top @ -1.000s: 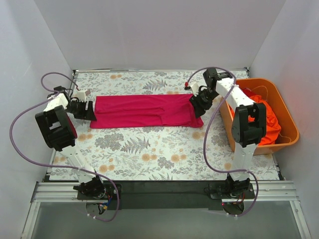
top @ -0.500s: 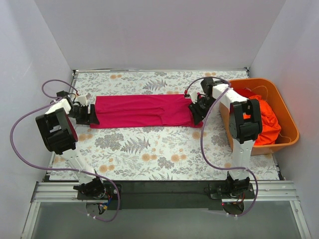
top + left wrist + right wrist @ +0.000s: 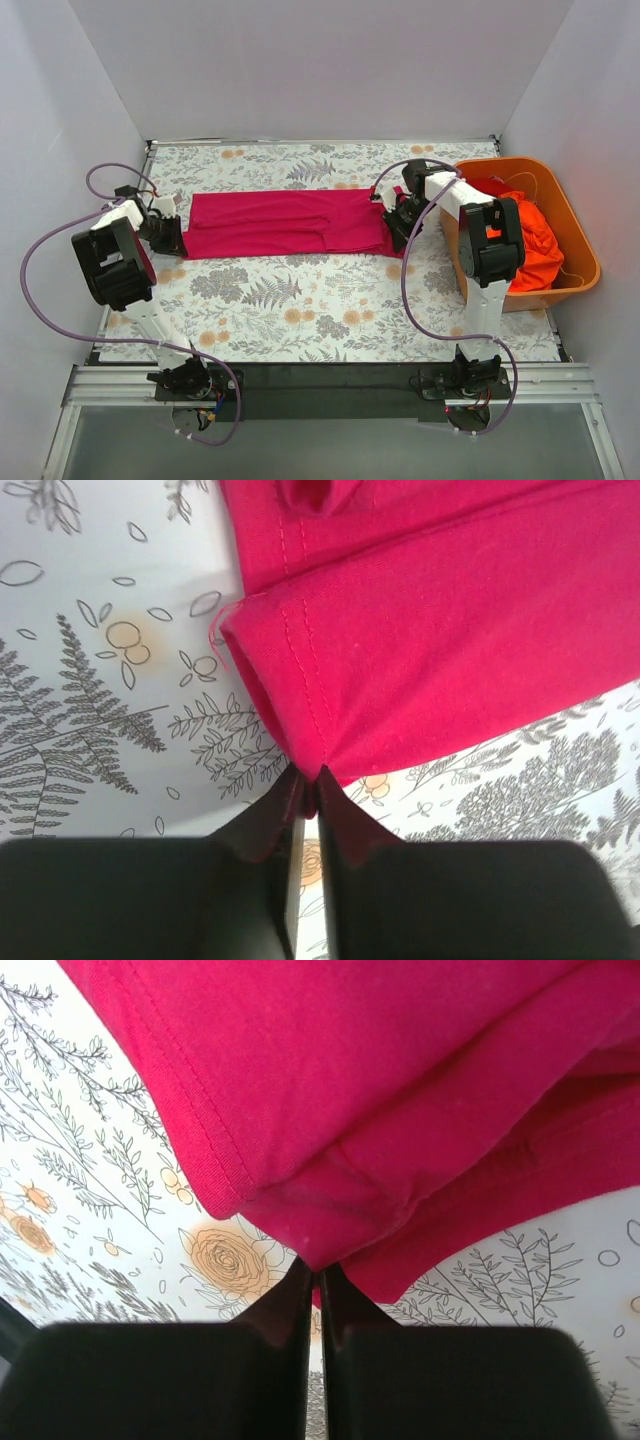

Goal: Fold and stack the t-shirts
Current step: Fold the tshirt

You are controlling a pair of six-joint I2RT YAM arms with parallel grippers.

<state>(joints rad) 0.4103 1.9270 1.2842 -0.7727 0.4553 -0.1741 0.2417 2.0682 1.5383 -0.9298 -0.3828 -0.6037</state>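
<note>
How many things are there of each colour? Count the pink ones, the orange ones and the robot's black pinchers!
Pink: 1, the pink t-shirt, folded into a long strip.
Orange: 2, the orange tub and the heap of orange-red cloth in it (I cannot tell how many shirts are in the heap).
Black: 2, the left gripper and the right gripper, each pinching one end of the pink t-shirt.
Total: 5.
</note>
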